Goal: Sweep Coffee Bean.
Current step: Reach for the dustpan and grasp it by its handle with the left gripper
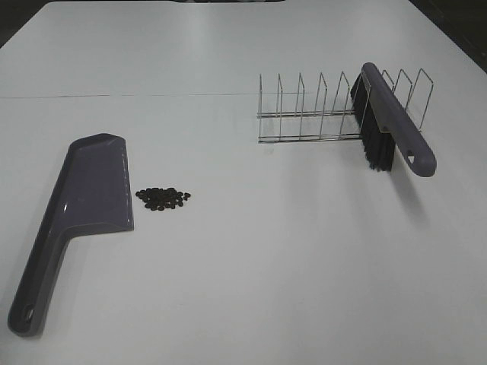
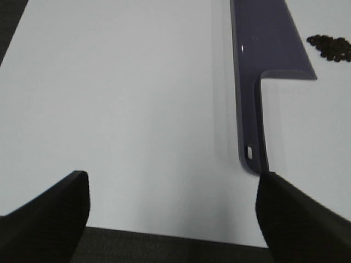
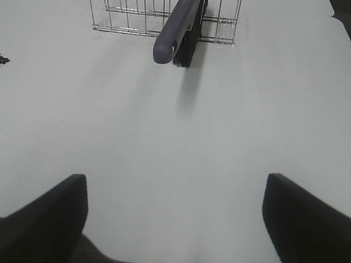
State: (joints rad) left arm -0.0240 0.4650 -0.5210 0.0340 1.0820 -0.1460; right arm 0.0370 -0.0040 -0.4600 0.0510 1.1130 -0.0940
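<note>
The coffee beans (image 1: pixel 163 199) lie in a small dark cluster on the white table, just right of the purple dustpan (image 1: pixel 84 201). The dustpan lies flat at the left, handle toward the front. The purple brush (image 1: pixel 392 125) with black bristles rests in the wire rack (image 1: pixel 327 110) at the right rear. Neither gripper shows in the high view. In the left wrist view the left gripper (image 2: pixel 173 219) is open and empty, back from the dustpan handle (image 2: pixel 250 137), with beans (image 2: pixel 332 46) farther off. In the right wrist view the right gripper (image 3: pixel 174 219) is open and empty, well short of the brush (image 3: pixel 178 27).
The wire rack (image 3: pixel 164 22) has several upright dividers and stands on the table's right rear. A faint seam (image 1: pixel 122 95) crosses the table at the back. The table's near edge (image 2: pixel 164 233) lies just under the left gripper.
</note>
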